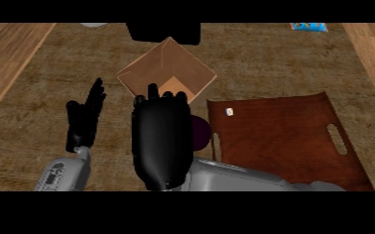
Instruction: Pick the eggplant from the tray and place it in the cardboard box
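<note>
Eggplant (201, 129) peeks out purple beside the right hand (161, 139), off the tray (285, 139), short of the cardboard box (167, 74); whether the fingers clasp it cannot be told. Likely light, glossy, slippery; best held mid-body. Left hand (84, 119) rests open.

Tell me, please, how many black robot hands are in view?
2: the black left hand rests open, fingers up, at the lower left; the black right hand is centre, covering a dark purple eggplant.
</note>
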Controlling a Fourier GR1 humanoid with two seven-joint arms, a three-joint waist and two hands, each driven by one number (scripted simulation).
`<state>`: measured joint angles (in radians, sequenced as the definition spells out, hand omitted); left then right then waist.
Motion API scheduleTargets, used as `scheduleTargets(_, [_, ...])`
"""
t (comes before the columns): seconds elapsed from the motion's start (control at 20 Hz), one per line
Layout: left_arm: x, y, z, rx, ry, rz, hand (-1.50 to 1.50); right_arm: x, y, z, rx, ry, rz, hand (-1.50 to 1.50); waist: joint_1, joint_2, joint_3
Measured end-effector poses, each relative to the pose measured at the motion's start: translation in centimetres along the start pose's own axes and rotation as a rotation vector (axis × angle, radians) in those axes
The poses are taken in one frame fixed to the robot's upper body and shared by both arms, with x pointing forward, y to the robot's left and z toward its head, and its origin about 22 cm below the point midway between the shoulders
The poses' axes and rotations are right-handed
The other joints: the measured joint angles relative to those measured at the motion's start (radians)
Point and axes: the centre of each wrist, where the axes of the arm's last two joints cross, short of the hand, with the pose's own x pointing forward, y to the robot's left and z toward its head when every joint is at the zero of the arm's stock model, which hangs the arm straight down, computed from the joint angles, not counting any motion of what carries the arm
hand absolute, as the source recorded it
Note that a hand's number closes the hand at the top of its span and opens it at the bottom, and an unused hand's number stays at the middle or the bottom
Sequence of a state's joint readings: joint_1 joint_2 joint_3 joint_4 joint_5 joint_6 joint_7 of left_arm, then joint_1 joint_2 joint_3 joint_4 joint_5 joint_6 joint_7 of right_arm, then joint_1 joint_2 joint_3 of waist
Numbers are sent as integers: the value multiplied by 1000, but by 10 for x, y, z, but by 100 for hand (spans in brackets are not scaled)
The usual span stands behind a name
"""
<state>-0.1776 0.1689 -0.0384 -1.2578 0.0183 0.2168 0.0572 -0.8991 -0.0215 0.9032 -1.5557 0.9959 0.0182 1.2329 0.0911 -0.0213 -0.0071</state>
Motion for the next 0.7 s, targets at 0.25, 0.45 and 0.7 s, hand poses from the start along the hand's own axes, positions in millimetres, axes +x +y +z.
scheduleTargets(0.25, [-4,2,1,6,0,4,0,6,-15,-21,-58,27,5,150,-8,6,1])
scheduleTargets(0.45, [-3,-3,1,17,-6,5,0,9,-19,-37,-69,57,6,150,-14,13,2])
scheduleTargets(0.7, [2,-3,-1,12,-14,13,0,11,-17,-59,-66,96,-1,150,-11,22,4])
